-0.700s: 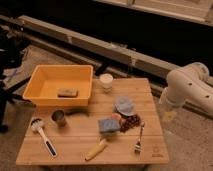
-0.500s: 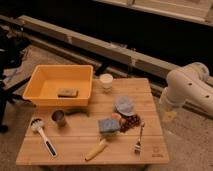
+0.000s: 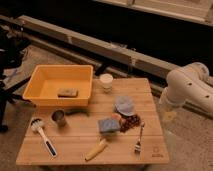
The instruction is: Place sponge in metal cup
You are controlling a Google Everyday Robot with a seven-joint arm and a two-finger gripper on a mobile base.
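The white arm (image 3: 187,87) bends at the right, its gripper (image 3: 169,116) hanging downward, jaws apart

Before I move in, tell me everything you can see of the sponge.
The sponge is a small, flat, square blue-grey pad, soft-looking, lying flat near the middle of the wooden table. A dark reddish cluster lies close at its right; whether they touch I cannot tell. A round pale-blue cap sits just behind it. The metal cup stands apart to its left. The tool hangs beyond the table's right edge, well away from it.
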